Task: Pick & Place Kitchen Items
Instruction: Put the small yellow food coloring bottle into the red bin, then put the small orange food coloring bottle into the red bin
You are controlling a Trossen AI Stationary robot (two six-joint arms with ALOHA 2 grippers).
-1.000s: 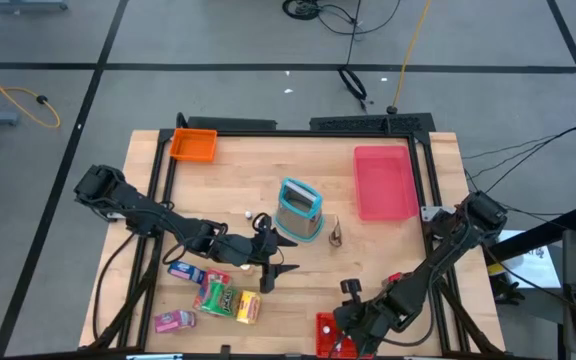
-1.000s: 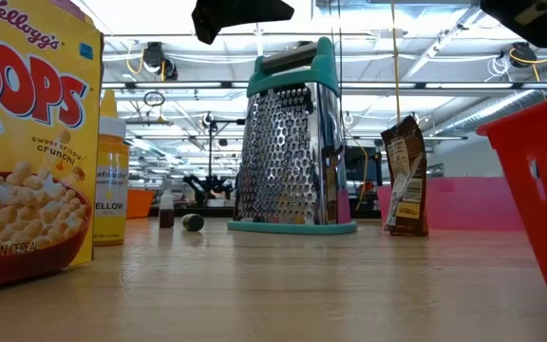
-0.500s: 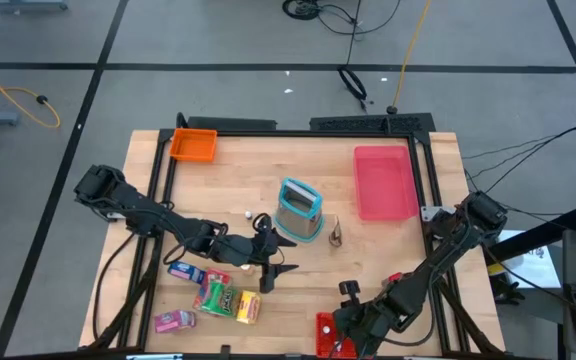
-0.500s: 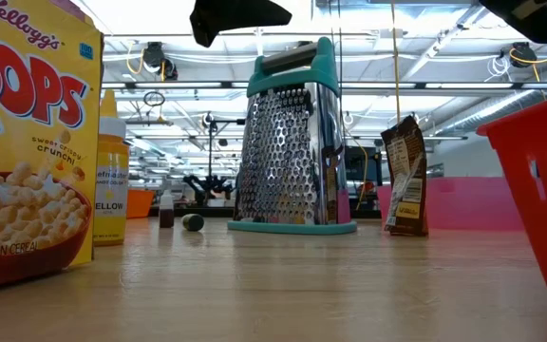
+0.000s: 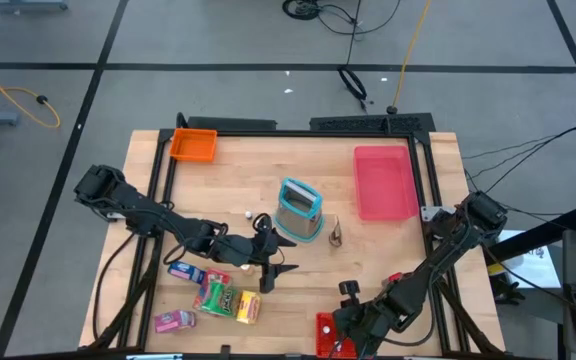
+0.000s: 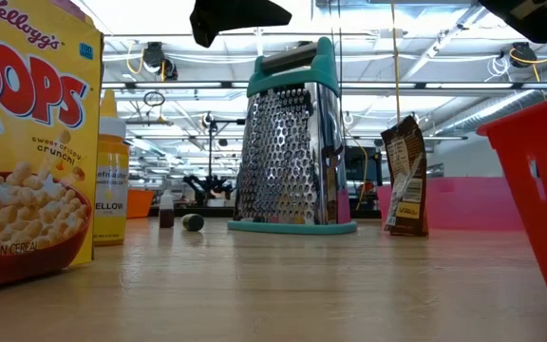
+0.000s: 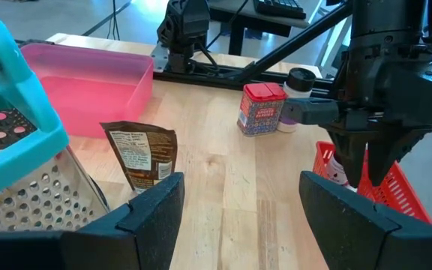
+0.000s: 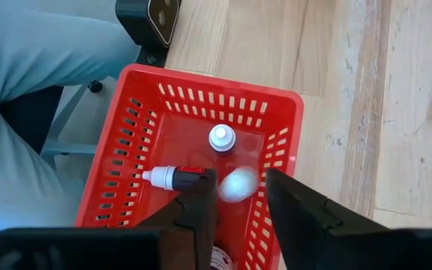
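Right pincer (image 8: 235, 196) poised above the red slotted plastic basket (image 8: 130, 135) at the counter's (image 5: 368, 250) six-o'clock edge, fingers apart, nothing clamped; a small white blurred item (image 8: 238, 184) showing between them, likely just let go so as to drop in. Already lying inside: a white-capped round bottle (image 8: 221, 138) and a small white bottle with red band (image 8: 172, 177). Left pincer (image 7: 235, 225) hovering open and empty near the centre, facing the brown foil snack pouch (image 7: 141, 156) beside the teal-handled metal grater (image 7: 21, 150), probably the next pick. Coloured snack packets (image 5: 218, 295) waiting at seven o'clock; red-lidded canister (image 7: 261, 109) at five.
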